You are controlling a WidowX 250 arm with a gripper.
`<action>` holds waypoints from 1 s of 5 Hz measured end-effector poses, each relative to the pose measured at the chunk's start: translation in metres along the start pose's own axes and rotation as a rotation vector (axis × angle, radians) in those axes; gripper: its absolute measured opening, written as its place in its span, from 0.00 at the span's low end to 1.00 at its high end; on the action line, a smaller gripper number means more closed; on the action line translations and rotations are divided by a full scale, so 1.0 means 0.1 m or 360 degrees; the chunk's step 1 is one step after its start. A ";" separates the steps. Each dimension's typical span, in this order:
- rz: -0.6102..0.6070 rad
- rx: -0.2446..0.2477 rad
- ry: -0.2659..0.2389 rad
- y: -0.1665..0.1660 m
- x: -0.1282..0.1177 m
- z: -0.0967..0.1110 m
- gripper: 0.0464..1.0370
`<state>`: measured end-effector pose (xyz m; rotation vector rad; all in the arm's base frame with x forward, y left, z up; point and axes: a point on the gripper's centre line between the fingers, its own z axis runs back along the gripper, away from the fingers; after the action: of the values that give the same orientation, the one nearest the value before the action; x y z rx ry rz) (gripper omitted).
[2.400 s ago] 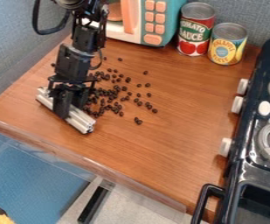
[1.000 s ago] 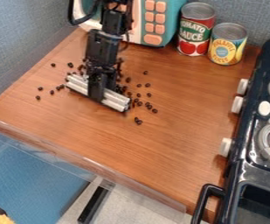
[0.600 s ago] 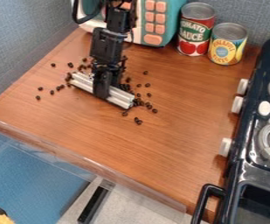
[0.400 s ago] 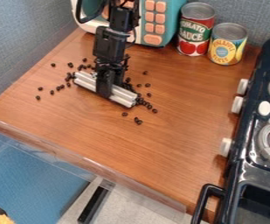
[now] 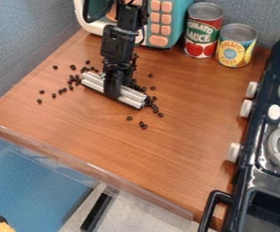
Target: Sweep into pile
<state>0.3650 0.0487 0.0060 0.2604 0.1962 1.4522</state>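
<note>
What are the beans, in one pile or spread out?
Spread out: dark beans lie loose past both ends of the silver bar, with strays toward the left side of the wooden counter.

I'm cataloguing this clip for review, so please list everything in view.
small dark beans: many, near-black, scattered around the bar
ribbed bar: one, silver, in the gripper
table: one, brown, underneath
red can: one, far side
yellow can: one, beside the red can
toy microwave: one, teal and white with orange buttons, far edge
toy stove: one, black with white knobs, right
walls: grey-blue, behind and left
black strip: one, below the table
yellow-orange item: one, bottom left corner
gripper: one, black, over the beans
arm: one, black, from the top edge
</note>
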 end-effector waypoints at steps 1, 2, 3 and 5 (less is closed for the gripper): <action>0.0015 -0.0017 0.0036 0.01 -0.08 0.03 0.34; -0.0016 -0.0029 0.0062 0.03 -0.23 0.05 0.34; -0.0075 -0.0042 0.0070 0.08 -0.36 0.08 0.34; -0.0147 -0.0133 0.0070 0.21 -0.51 0.37 0.34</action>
<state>0.3495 -0.0016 0.0459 0.1498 0.1802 1.3718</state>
